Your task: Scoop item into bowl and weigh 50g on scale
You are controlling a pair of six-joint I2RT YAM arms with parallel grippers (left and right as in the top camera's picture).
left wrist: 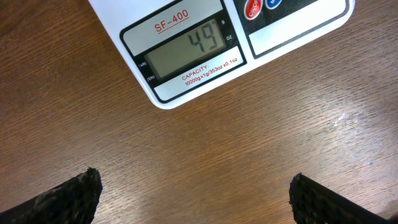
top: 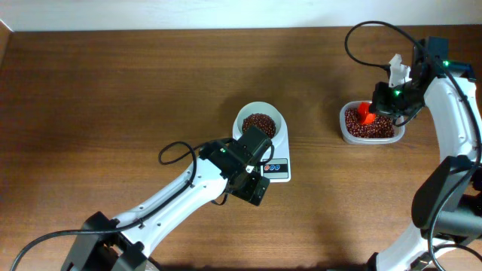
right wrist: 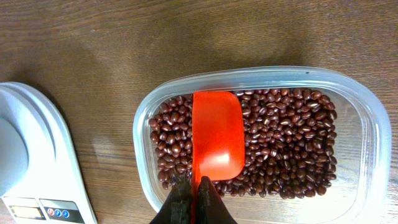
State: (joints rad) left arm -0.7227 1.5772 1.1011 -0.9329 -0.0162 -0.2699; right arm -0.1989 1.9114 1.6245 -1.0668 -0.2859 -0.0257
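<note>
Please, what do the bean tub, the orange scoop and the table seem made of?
Tub: likely clear plastic, glossy; wood grain shows through its rim.
Scoop: likely plastic, smooth, evenly orange with a soft sheen.
Table: wood or wood-look laminate, brown grain lines; cannot tell which.

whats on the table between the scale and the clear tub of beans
Nothing: only bare wooden table separates scale and tub, clearest in the overhead view.
</note>
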